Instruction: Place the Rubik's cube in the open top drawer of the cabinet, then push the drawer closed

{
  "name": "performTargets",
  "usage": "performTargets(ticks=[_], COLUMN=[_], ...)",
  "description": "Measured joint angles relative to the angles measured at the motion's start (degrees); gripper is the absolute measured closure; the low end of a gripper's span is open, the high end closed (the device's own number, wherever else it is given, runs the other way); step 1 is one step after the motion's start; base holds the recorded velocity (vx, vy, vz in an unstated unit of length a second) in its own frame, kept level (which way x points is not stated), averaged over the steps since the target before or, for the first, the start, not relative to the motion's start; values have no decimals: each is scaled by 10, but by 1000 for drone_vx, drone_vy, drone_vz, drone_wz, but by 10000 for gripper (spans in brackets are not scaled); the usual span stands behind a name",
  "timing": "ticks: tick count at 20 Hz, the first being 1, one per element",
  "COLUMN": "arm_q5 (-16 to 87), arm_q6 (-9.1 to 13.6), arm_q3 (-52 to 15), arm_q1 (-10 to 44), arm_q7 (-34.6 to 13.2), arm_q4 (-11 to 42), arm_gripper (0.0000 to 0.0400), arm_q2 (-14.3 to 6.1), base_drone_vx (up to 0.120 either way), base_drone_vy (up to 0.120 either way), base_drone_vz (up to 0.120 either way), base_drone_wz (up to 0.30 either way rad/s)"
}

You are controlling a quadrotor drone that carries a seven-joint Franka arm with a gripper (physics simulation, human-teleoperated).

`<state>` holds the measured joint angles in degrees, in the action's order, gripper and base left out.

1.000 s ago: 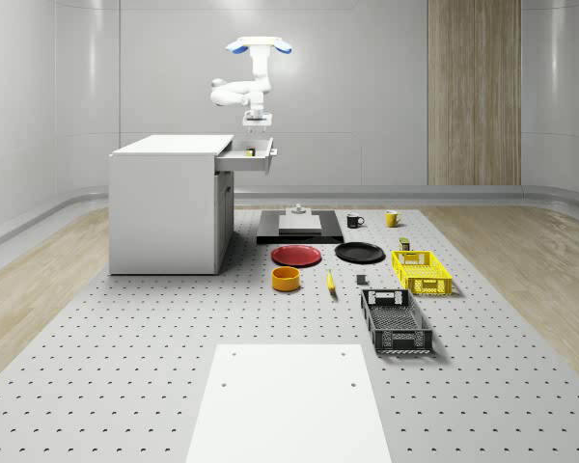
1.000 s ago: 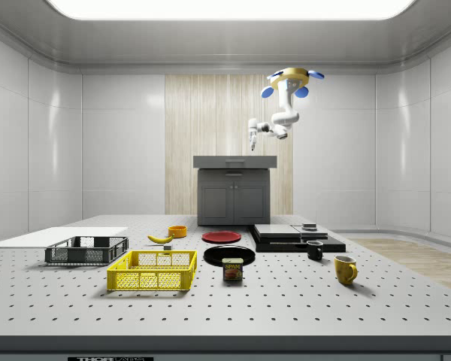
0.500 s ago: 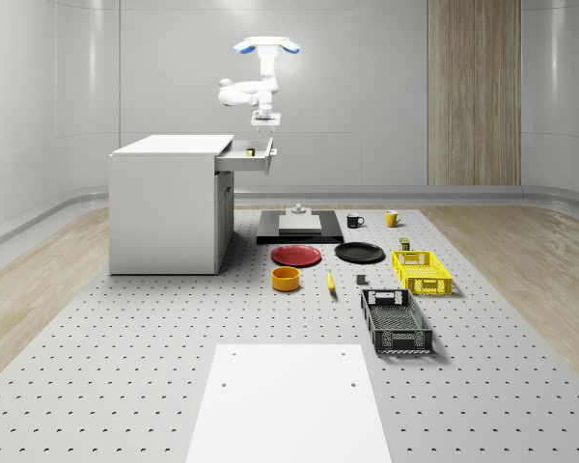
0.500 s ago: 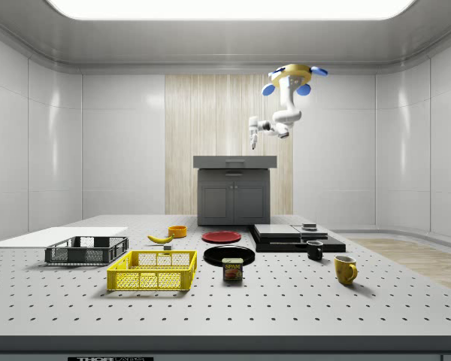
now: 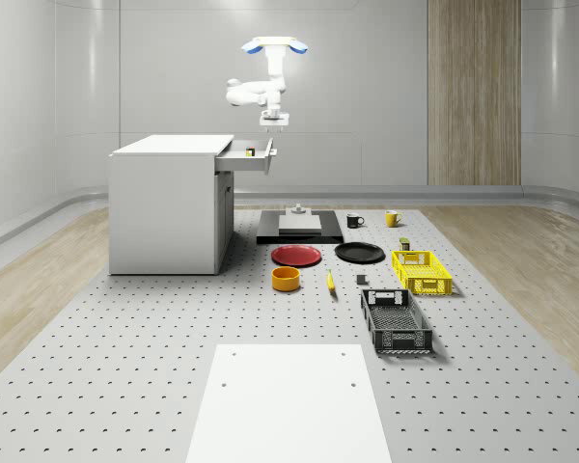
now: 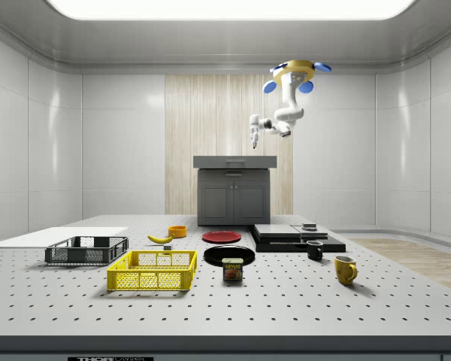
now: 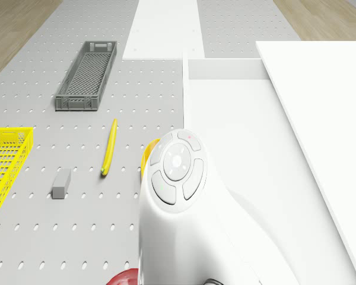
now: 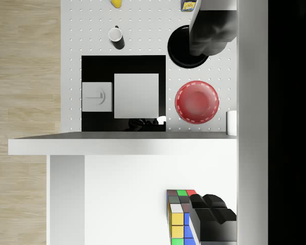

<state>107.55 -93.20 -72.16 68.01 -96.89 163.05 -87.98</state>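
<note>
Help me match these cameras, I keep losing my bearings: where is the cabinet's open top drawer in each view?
Whole-scene view: open top drawer juts from the cabinet toward that view's right.
Side view: its front faces the camera, under the cabinet top.
Drone view: its white floor lies beyond the arm.
Wrist view: its floor holds the Rubik's cube.
Shared landmark: red plate.

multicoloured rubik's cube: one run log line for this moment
multicoloured rubik's cube: inside white open top drawer | drone: hovering above drawer | gripper: over drawer front | drawer: not shut

Red plate point(image 5: 296, 255) beside black plate point(image 5: 359, 253); yellow crate point(image 5: 422, 271) behind dark crate point(image 5: 396, 321).
</note>
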Motion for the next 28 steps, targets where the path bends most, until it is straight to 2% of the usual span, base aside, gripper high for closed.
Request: performTargets(ticks=[17, 28], arm_q5=[0, 1], arm_q6=[1, 1], arm_q3=[0, 0], arm_q1=[0, -1], arm_q7=[0, 0], arm_q4=[0, 0], arm_gripper=[0, 0], arm_q2=[1, 2], base_drone_vx=[0, 0], base_drone_vy=[120, 120], base_drone_vz=[0, -120], base_drone_wz=[0, 0])
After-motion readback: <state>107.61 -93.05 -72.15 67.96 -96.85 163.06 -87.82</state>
